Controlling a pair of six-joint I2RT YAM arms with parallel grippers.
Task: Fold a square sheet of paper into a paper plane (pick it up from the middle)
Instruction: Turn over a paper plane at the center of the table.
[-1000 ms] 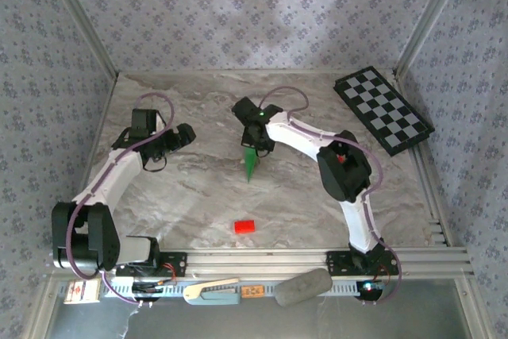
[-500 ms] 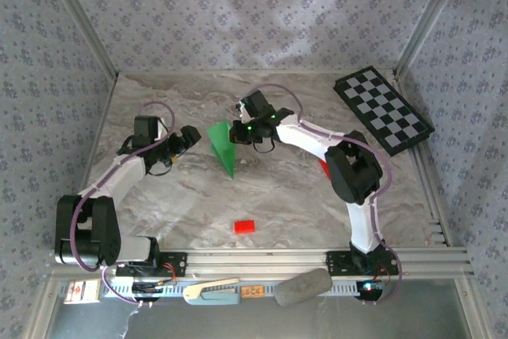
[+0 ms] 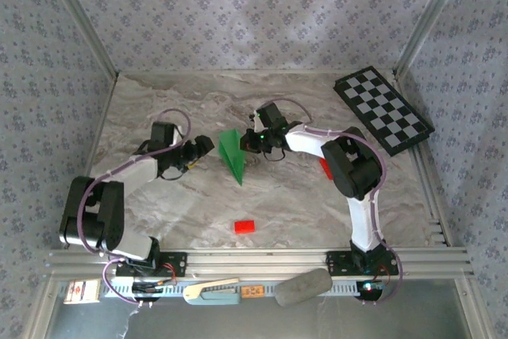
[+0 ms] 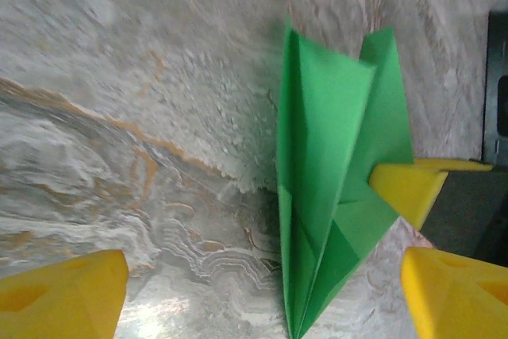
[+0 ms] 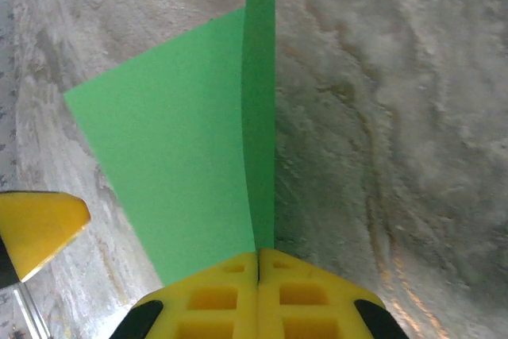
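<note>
The square sheet of paper is folded into a slim, pointed bright green paper plane [image 3: 232, 155] with a centre crease, held just over the marble table. My right gripper [image 3: 252, 142] is shut on its wide end; in the right wrist view the pads [image 5: 258, 271] pinch the paper plane [image 5: 190, 148] at its crease. My left gripper [image 3: 203, 147] stands open just left of the plane. In the left wrist view the paper plane [image 4: 333, 188] hangs between the left gripper's [image 4: 266, 295] wide-apart yellow fingers [image 4: 67, 291], its point toward the camera, touching neither.
A small red block [image 3: 245, 225] lies near the front of the table. A red wedge piece [image 3: 325, 168] peeks out by the right arm. A checkerboard [image 3: 383, 109] leans at the back right corner. Patterned walls enclose the table.
My right gripper swung the plane left and then slightly back, turning it so its broad side shows. My left arm reached rightward up to the plane, its jaws narrowing a little.
</note>
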